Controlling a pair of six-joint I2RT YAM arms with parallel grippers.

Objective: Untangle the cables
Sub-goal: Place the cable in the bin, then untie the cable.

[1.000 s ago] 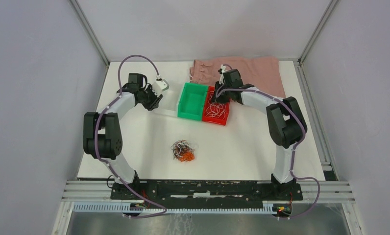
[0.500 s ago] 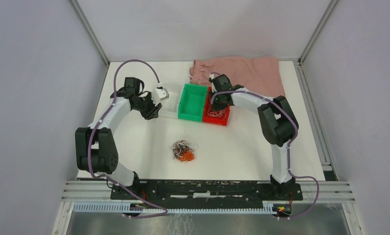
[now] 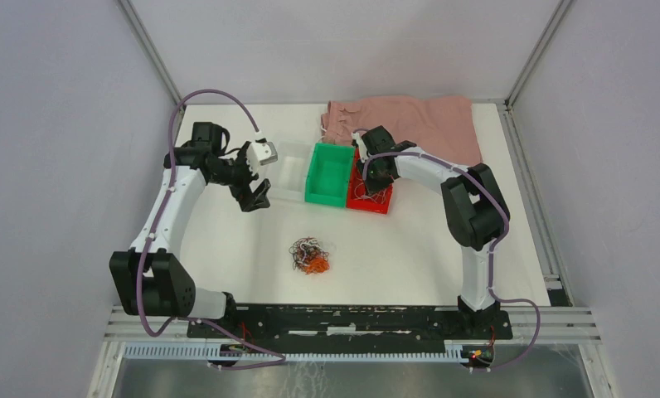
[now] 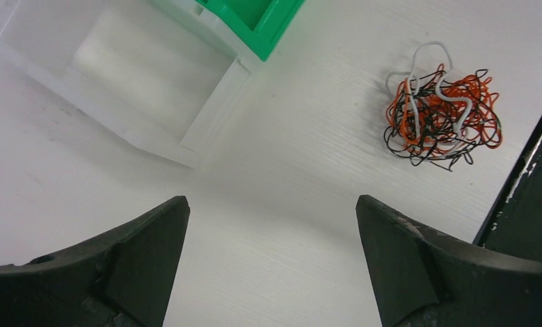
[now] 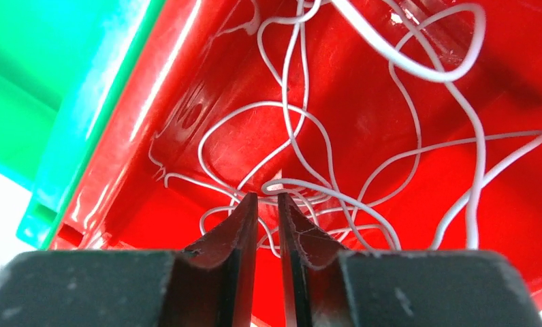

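A tangle of cables (image 3: 310,255) in orange, black and white lies on the white table, near the middle front. The left wrist view shows the tangle of cables (image 4: 440,109) at the upper right. My left gripper (image 3: 256,196) hangs over bare table left of it, open wide and empty; in its wrist view the left gripper (image 4: 272,204) frames only tabletop. My right gripper (image 3: 375,177) reaches into the red bin (image 3: 370,199). Loose white cables (image 5: 309,116) curl on that bin's floor. The right gripper (image 5: 267,196) is open by a narrow gap with nothing between its fingers; a white loop lies just beyond the tips.
A green bin (image 3: 328,172) stands against the red bin's left side, with a clear white tray (image 3: 283,170) left of it. A pink cloth (image 3: 414,120) lies at the back right. Black rails run along the table's near edge.
My left gripper has opened wide and drawn back from the white tray and upward. My right gripper has shifted slightly inside the red bin and its jaws have parted a little.
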